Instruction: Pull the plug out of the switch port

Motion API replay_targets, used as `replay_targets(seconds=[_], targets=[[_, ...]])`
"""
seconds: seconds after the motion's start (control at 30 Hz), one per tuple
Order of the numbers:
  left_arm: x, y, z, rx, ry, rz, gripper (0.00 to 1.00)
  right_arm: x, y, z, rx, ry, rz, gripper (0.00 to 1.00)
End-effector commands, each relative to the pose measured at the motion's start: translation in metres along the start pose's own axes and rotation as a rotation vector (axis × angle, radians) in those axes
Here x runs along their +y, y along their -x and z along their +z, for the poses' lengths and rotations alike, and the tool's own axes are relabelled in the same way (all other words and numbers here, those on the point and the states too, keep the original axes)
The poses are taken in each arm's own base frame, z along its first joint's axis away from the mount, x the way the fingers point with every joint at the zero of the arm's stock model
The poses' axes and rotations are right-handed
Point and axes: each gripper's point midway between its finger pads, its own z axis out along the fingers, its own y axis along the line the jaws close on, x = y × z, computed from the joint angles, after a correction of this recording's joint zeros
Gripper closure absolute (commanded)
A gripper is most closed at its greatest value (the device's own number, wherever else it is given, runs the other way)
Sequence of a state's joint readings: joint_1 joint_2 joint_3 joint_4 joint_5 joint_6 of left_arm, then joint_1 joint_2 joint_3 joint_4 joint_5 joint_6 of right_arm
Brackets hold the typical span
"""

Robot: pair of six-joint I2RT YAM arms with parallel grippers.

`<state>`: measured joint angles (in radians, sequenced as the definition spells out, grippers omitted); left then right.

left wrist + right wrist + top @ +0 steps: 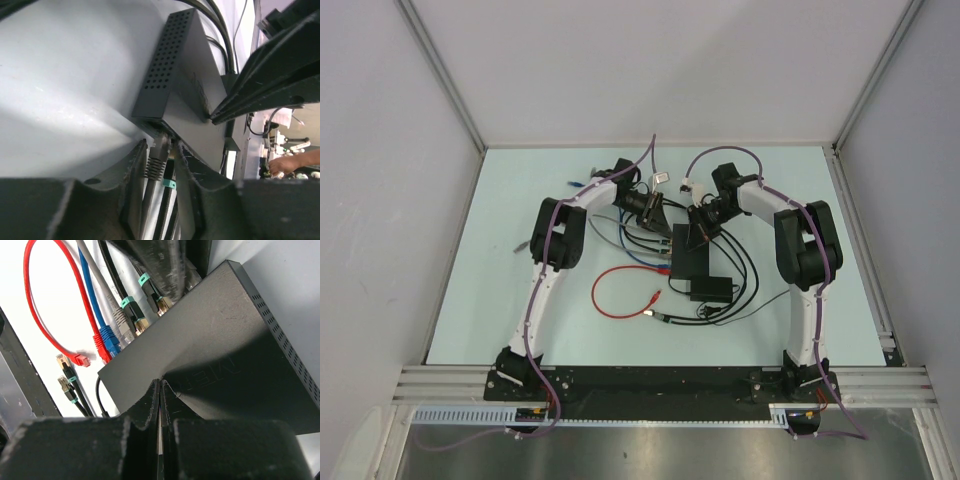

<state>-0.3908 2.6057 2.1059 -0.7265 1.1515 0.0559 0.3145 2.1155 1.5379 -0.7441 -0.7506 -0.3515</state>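
Observation:
The switch (688, 254) is a flat black box at mid-table, with several cables plugged along its left edge. In the left wrist view my left gripper (161, 145) is closed around a grey ribbed plug (157, 162) seated in the switch's (185, 75) edge. A black lead with a teal clip (169, 184) also lies between the fingers. My right gripper (161, 382) is shut and empty, its tips pressed down on the switch's top (210, 330). It also shows in the left wrist view (260, 85). In the top view the left gripper (658, 215) and right gripper (701, 232) meet at the switch's far end.
Red (102, 351), blue (109, 337), grey (120, 320) and teal-banded black plugs (132, 310) sit in the switch's edge. A loose red plug (80, 359) and two loose black plugs (65, 375) lie beside it. A smaller black box (710, 290) and a red cable loop (620, 290) lie nearer the arms.

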Motion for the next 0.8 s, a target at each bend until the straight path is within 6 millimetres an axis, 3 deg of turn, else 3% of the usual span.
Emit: replay_targets(seconds=[0.0,0.17,0.37,0.43,0.57,0.63,0.77], targets=[[0.002,0.001,0.008,0.005,-0.002,0.019,0.70,-0.039,-0.068,0.031,0.229,-0.131,0.015,0.98],[0.001,0.004,0.008,-0.005,-0.013,0.012,0.78,-0.038,-0.070,0.031,0.238,-0.133,0.005,0.98],[-0.008,0.025,0.000,-0.040,-0.003,0.089,0.99,-0.037,-0.070,0.033,0.243,-0.133,-0.005,0.98],[-0.009,0.023,0.001,-0.034,-0.008,0.093,1.00,-0.036,-0.070,0.034,0.244,-0.130,-0.009,0.98],[-0.002,-0.009,0.009,0.028,-0.033,0.027,1.00,-0.037,-0.071,0.034,0.246,-0.131,-0.010,0.98],[0.000,-0.016,0.010,0.036,-0.045,0.003,1.00,-0.037,-0.071,0.034,0.248,-0.130,-0.014,0.97],[-0.010,0.015,-0.002,-0.033,-0.063,0.042,1.00,-0.037,-0.071,0.035,0.247,-0.125,-0.012,0.98]])
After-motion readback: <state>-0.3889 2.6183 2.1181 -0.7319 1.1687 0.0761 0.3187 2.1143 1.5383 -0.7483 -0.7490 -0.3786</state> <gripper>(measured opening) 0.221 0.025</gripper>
